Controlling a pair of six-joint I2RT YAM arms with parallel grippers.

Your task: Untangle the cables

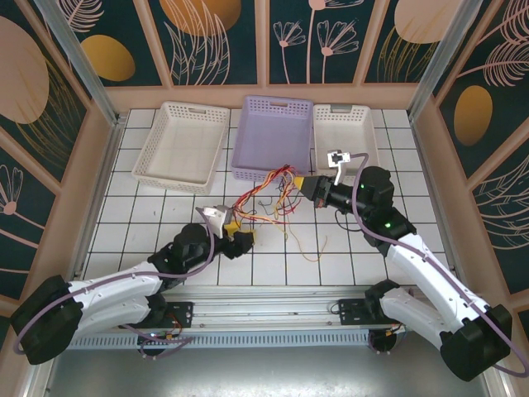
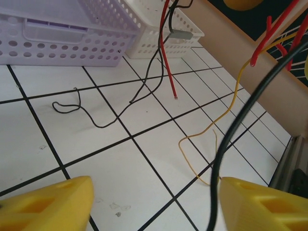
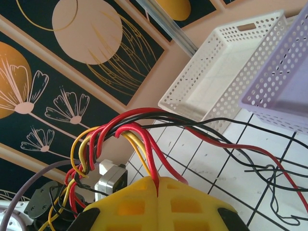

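— Overhead, where's your tangle?
— The cables (image 1: 269,198) hang over the white tiles just in front of the lavender basket (image 1: 269,132).
— Left wrist?
— Your left gripper (image 2: 154,202) stands open. A black cable (image 2: 231,139) hangs between its fingers, unpinched.
— Right wrist?
— Your right gripper (image 3: 158,190) is clamped tight on the cables, bunched red, yellow and black.

My left fingers (image 2: 48,207): yellow plastic, matt, faintly layered (printed look); cables (image 1: 269,197): smooth plastic sheath, slight gloss; lavender basket (image 2: 62,43): perforated plastic, satin; table (image 2: 144,159): white tile, smooth, faint sheen.
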